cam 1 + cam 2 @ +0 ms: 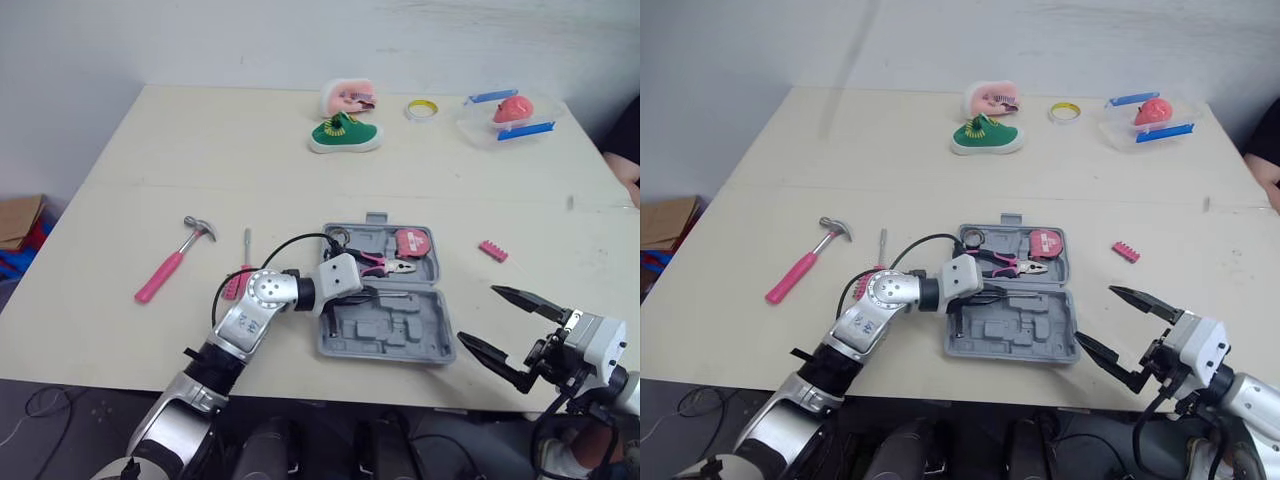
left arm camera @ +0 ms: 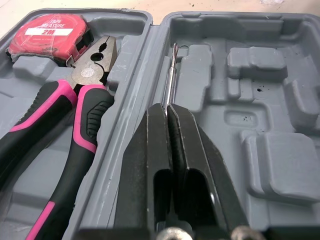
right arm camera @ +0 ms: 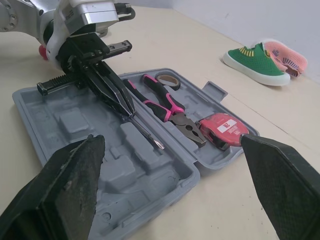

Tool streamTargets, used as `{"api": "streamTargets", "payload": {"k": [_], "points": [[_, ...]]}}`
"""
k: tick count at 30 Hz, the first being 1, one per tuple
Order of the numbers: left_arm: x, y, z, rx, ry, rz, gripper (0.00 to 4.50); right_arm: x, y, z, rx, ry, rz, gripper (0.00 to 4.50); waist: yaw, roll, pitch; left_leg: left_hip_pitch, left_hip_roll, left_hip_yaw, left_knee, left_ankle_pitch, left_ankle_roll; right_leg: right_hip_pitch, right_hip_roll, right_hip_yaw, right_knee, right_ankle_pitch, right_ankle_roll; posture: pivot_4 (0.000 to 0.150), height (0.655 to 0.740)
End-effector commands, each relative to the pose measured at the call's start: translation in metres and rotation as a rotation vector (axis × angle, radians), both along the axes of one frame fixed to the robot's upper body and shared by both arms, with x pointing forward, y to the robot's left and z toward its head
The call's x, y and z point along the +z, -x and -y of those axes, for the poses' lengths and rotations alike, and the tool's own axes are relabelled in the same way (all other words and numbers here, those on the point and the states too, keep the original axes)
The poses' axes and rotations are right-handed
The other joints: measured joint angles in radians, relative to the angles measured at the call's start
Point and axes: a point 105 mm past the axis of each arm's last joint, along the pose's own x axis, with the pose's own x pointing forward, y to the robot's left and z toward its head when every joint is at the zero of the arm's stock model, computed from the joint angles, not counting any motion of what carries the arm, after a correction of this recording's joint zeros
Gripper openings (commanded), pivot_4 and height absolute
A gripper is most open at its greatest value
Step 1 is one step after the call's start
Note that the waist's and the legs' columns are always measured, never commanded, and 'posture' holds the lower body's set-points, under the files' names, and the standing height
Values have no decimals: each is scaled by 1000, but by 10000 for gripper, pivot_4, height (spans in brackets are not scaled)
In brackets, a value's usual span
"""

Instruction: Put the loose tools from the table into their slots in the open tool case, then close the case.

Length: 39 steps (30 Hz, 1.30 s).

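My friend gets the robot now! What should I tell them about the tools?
Left gripper: shut by a thin screwdriver, over the open tool case.
Right gripper: open, empty, right of the case.
Done: pliers and tape measure sit in the case.
Left: seat that screwdriver; fetch the pink hammer, pink-handled screwdriver and pink bit holder from the table; close the case.

left pincer (image 2: 167, 107) — clamped, arm reaching forward | right pincer (image 1: 479, 315) — gaping wide
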Motion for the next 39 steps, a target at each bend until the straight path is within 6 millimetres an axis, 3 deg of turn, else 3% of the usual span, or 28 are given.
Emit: {"api": "streamTargets", "payload": {"k": [1, 8, 11, 14, 19, 23, 26, 30, 32, 35, 39], "points": [[-27, 5, -6, 31, -99, -105, 484, 8, 4, -3, 7, 3, 43, 45000, 0, 0, 0, 0, 0, 0, 0, 0, 0, 0, 0, 0, 0, 0, 0, 1500, 7400], [-68, 15, -24, 98, -310, -279, 484, 8, 4, -2, 3, 5, 44, 45000, 0, 1, -10, 4, 1, 0, 0, -3, 0, 5, 1, -1, -2, 0, 0, 1500, 7400], [-79, 18, -29, 120, -358, -315, 484, 8, 3, -2, 2, 3, 43, 45000, -1, 3, -18, 18, 3, 0, -1, -15, 0, 20, 2, -1, -8, -1, 0, 1500, 7400], [-86, 21, -33, 118, -397, -323, 484, 7, 3, -2, 2, 3, 41, 45000, -2, 6, -26, 20, 6, 0, -1, -17, -1, 23, 3, 0, -11, -1, -1, 1500, 7400], [-32, 8, -3, 54, -91, -138, 484, 7, 3, 1, -2, 4, 42, 45000, -1, 10, -32, 21, 7, 0, -1, -19, -3, 23, 4, 1, -11, -2, -2, 1500, 7400], [20, 25, 3, -149, 109, -27, 484, 10, 4, 6, -1, 19, 40, 45000, -1, 11, -28, 15, 7, 0, -1, -18, -3, 17, 4, 1, -10, -2, -3, 1500, 7400], [51, 23, -9, -163, 223, 50, 484, 13, 6, 16, -9, 37, 35, 45000, -1, 13, -22, 12, 7, 1, -1, -12, -4, 13, 4, 1, -10, -2, -3, 1500, 7400], [87, 29, -41, -198, 375, 137, 484, 14, 11, 36, -34, 72, 8, 45000, -1, 13, -21, 12, 7, 1, -1, -12, -2, 14, 4, 0, -12, -2, -3, 1500, 7400], [93, 39, -56, -250, 408, 105, 5373, 15, 13, 45, -47, 94, 4, 45000, -5, 13, -19, 12, 7, 1, -2, -12, -2, 14, 5, 0, -12, -2, -3, 1500, 7400], [103, 25, -87, -105, 375, 152, 16303, 18, 17, 66, -85, 132, -2, 45000, -3, 12, -16, 13, 7, 2, -2, -13, -1, 14, 6, 1, -12, -2, -3, 1500, 7400], [93, 13, -156, 155, 290, 132, 33500, 13, 26, 100, -147, 184, -32, 45000, -6, 11, -15, 14, 7, 2, -2, -17, -1, 15, 6, 1, -11, -2, -2, 1500, 7400]]}}
